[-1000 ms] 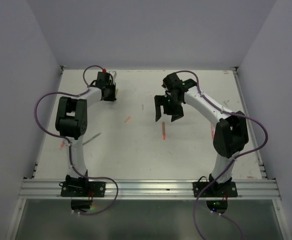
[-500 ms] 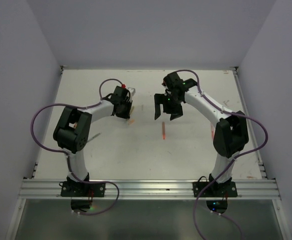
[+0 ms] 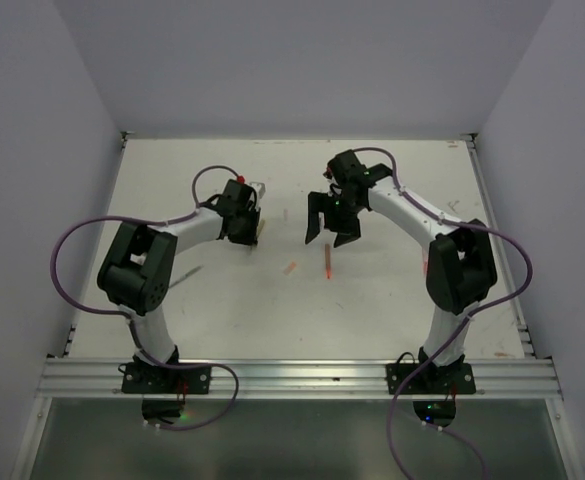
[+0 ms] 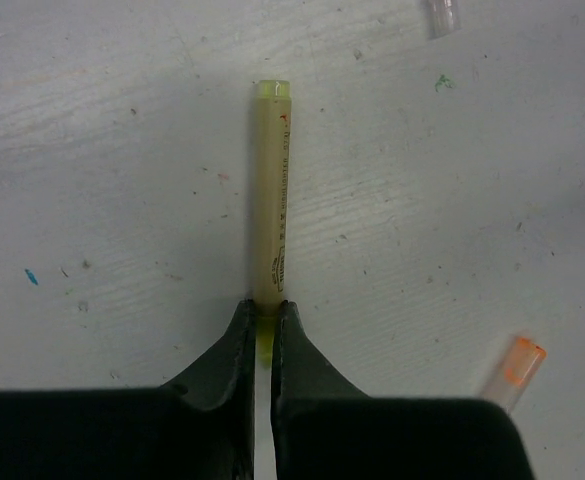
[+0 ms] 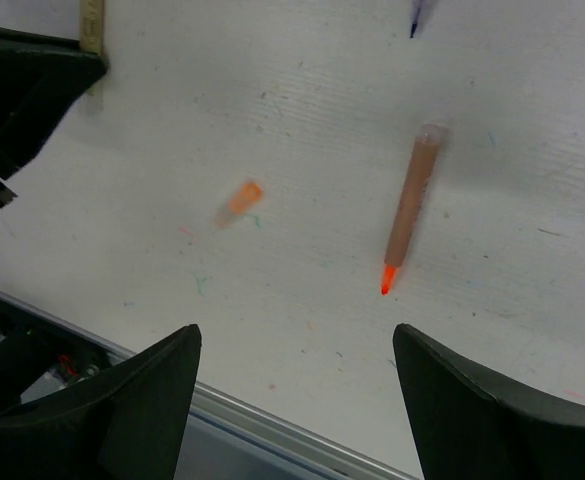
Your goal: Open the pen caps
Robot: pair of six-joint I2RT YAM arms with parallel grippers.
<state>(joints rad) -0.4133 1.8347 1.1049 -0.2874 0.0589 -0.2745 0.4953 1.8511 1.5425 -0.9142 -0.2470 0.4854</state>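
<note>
My left gripper [image 4: 264, 308] is shut on the near end of a pale yellow pen [image 4: 272, 190], which lies on the table and points away from the fingers. In the top view this gripper [image 3: 255, 232] sits left of centre. A see-through orange pen cap [image 4: 517, 368] lies loose to its right; it also shows as the cap [image 5: 237, 200] and the cap [image 3: 290, 268]. My right gripper [image 5: 297, 335] is open and hangs above the table with nothing in it. Ahead of it lies an uncapped orange pen [image 5: 412, 205]. In the top view the right gripper [image 3: 327, 238] hovers just behind that pen [image 3: 327, 262].
A clear cap [image 4: 442, 15] lies at the far edge of the left wrist view. A grey pen [image 3: 184, 275] lies by the left arm. Orange pieces lie at the right [image 3: 425, 265] and the left [image 3: 127, 290]. A dark pen tip [image 5: 417, 15] pokes in at the top.
The left arm has swung from the back left toward the centre, still shut. The orange cap now lies farther right and nearer the front. The right gripper has shifted slightly left and stays open.
</note>
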